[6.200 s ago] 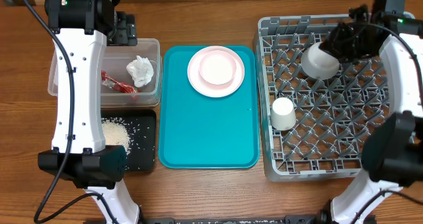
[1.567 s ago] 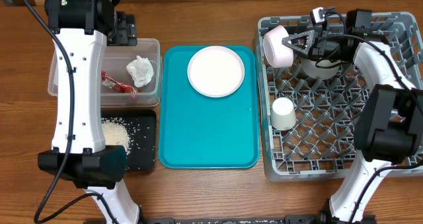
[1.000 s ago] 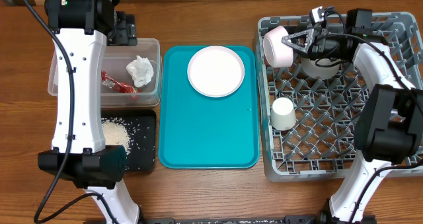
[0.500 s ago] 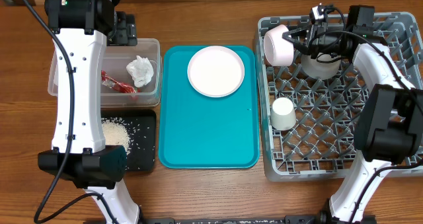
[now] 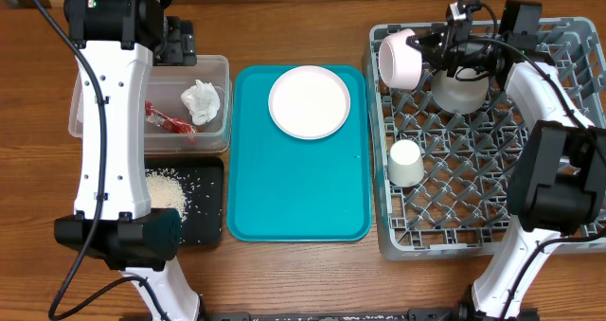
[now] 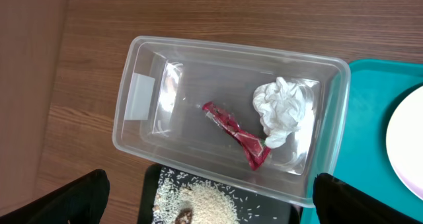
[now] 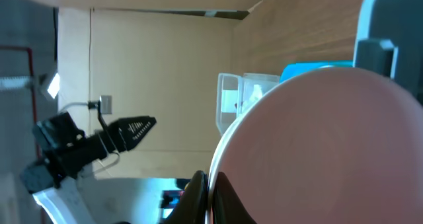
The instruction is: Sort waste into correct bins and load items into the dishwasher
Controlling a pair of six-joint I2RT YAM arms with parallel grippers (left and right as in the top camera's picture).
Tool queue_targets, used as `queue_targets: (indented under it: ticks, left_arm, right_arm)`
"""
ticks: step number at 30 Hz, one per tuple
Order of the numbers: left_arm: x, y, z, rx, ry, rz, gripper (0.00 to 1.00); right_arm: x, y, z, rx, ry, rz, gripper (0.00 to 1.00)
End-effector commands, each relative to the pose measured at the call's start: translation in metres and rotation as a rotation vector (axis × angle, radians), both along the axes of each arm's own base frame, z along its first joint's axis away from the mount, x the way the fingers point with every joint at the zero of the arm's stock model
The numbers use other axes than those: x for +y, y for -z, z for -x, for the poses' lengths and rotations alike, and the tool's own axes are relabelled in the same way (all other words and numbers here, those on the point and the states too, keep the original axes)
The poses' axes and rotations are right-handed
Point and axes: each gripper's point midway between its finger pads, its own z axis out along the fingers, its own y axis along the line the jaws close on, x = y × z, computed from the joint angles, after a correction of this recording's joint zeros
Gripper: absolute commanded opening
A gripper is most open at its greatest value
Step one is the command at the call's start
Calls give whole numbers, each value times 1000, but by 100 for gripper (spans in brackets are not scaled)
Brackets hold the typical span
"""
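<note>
I am logging: brown wood-grain tabletop (image 5: 303,274), filling the overhead view edge to edge; plain beige wall (image 7: 158,72), standing beyond it, evenly lit.

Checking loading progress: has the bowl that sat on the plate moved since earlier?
Yes. The bowl has left the plate and moved right, to the top-left corner of the rack.

light: bright, even | shadows: soft | right wrist: close-up, perhaps blurred

Teal tray (image 5: 298,188) — pale pink plate (image 5: 309,101); pink bowl (image 5: 401,59); grey rack (image 5: 473,198); red wrapper (image 6: 238,135), white napkin (image 6: 283,110).
</note>
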Motion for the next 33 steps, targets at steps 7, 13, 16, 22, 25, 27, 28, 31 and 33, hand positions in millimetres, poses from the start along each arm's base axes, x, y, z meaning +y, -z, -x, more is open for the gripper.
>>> queue_targets:
  ticks: [7, 13, 16, 22, 25, 27, 28, 31, 33]
  left_arm:
    - [1, -13, 1, -36, 11, -5, 100]
    - [1, -13, 1, -36, 11, -5, 100]
    - [1, -13, 1, -36, 11, -5, 100]
    - [1, -13, 1, -36, 11, -5, 100]
    - [1, -13, 1, -36, 11, -5, 100]
    - [1, -13, 1, -36, 11, -5, 100]
    - [1, -13, 1, -36, 11, -5, 100]
    - [1, -13, 1, -36, 11, -5, 100]
    - [1, -13, 1, -36, 11, -5, 100]
  right_arm:
    - [16, 20, 8, 90, -6, 35, 4]
    - [20, 25, 8, 110, 0, 53, 4]
    - [16, 22, 5, 152, 19, 34, 4]
    - [7, 10, -10, 205, 68, -13, 4]
    - [7, 11, -10, 215, 73, -9, 4]
    - [7, 16, -9, 242, 83, 0, 4]
    - [7, 17, -8, 250, 82, 1, 4]
    - [7, 24, -5, 256, 87, 23, 4]
    - [6, 26, -3, 243, 83, 34, 4]
